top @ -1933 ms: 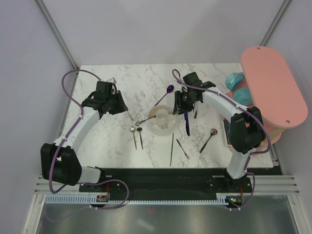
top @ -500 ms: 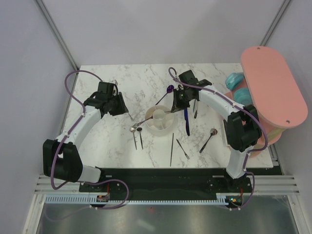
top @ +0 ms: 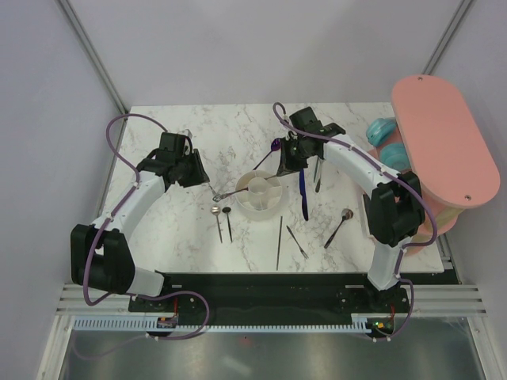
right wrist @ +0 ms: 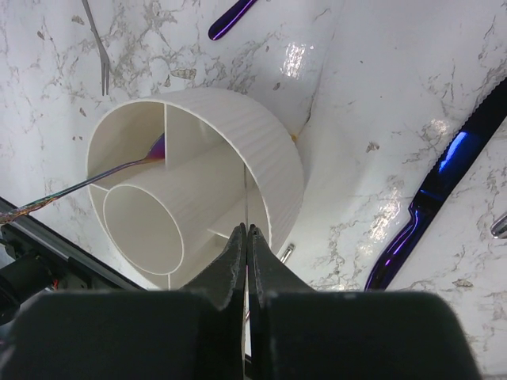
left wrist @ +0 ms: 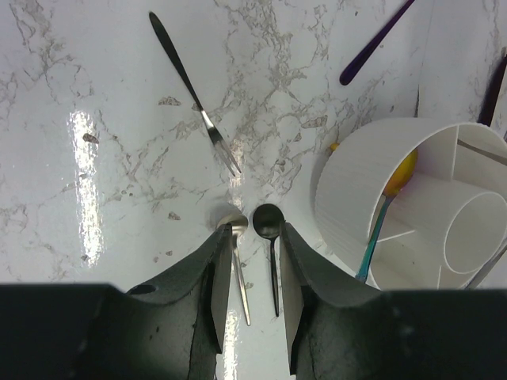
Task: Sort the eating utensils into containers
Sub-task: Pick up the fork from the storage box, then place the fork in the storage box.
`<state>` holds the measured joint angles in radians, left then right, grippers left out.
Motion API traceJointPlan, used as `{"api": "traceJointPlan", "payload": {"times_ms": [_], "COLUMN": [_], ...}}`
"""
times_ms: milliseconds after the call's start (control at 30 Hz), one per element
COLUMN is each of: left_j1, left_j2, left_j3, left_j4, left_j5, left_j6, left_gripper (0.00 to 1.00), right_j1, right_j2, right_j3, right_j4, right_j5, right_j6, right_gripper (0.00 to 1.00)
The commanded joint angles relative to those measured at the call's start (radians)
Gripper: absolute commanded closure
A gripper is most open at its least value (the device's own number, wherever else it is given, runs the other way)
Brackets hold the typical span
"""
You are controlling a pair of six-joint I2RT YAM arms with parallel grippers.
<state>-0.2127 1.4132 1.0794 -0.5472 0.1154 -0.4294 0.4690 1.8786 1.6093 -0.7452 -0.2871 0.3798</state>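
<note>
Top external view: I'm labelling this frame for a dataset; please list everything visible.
holder: 1, white, table centre
gold-bowled spoon: 1, iridescent handle, leaning in holder
purple spoon: 1, purple, behind holder
knife: 1, blue, right of holder
small spoons: 2, silver and black, front-left of holder
fork: 1, black handle, left of holder
slim sticks: 2, dark, front of holder
long spoon: 1, dark, front right
utensil: 1, dark, beneath right arm
board: 1, pink, far right
lumps: 2, teal, beside board
table: 1, white marble
left end effector: 1, black, open above small spoons
right end effector: 1, black, shut at holder rim
</note>
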Motion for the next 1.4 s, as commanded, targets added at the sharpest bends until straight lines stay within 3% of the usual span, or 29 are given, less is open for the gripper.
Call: {"api": "traceJointPlan", "payload": {"times_ms": [0,333,700,1367], "left_j1": [0.006,0.006,0.006,0.004], "left_j2": [0.004,0.003,0.024,0.017], "left_j3": [0.01,-0.003,0.005,0.001], "left_j4": [0.029,0.029,0.027,0.029], "left_j5": [0.021,0.026,0.053,0.05], "left_j6": [0.024,0.011,0.0,0.004], "left_gripper": [0.62,0.62,0.62,0.62], "right_j1": [-0.001,0.0,-0.012,-0.018], "right_j2": [-0.018,-0.058,-0.183,-0.125], "right_j3": [0.07,0.13,0.09,0.035], "right_j4": [-0.017,-0.1,-0.167,-0.209], "right_j5": [0.017,0.002,0.019,-0.017], "right_j6": [-0.028,-0.058,-0.084,-0.113], "right_gripper": [1.0,1.0,1.0,1.0]}}
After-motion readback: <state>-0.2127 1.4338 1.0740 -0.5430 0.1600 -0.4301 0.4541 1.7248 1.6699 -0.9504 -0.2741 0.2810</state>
